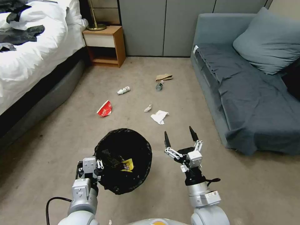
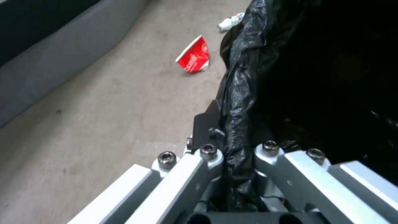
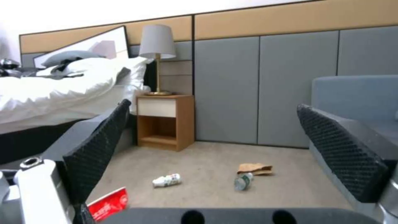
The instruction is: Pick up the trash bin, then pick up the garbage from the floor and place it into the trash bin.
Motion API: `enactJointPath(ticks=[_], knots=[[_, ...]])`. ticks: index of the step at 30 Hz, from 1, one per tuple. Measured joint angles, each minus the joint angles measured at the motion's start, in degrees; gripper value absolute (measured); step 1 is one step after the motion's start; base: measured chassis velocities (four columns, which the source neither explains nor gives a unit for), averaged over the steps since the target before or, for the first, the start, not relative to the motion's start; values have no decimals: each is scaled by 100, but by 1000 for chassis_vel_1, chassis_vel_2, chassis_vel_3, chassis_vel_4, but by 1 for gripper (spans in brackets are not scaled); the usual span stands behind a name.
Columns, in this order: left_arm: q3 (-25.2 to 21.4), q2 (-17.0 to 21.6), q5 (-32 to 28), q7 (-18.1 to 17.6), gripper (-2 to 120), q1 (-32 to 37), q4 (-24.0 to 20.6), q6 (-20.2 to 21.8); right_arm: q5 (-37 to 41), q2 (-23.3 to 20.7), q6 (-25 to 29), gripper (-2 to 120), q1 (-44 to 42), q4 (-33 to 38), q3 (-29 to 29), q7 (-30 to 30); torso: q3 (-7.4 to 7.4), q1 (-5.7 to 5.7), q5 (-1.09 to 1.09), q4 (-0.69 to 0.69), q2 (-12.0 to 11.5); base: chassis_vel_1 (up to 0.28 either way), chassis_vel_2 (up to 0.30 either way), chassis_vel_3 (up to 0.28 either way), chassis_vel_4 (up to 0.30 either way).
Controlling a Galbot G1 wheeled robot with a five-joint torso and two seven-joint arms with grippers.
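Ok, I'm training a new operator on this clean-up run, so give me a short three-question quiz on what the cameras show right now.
1. True or false: the left gripper is clamped on the rim of the trash bin.
2. Which litter lies nearest the brown paper bag? A) red wrapper B) clear bottle C) crumpled white paper
3. Fill in: the right gripper is ____ and holds nothing.

Key: 1 true; 2 B; 3 open.
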Motion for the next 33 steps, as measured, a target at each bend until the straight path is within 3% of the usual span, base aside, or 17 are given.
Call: enactJointPath(ticks=[33], knots=[[33, -30, 78, 18, 1, 20, -16, -47, 54, -17, 85, 99, -40, 54, 36, -2, 2, 2, -1, 0, -1, -277, 277, 277, -272]])
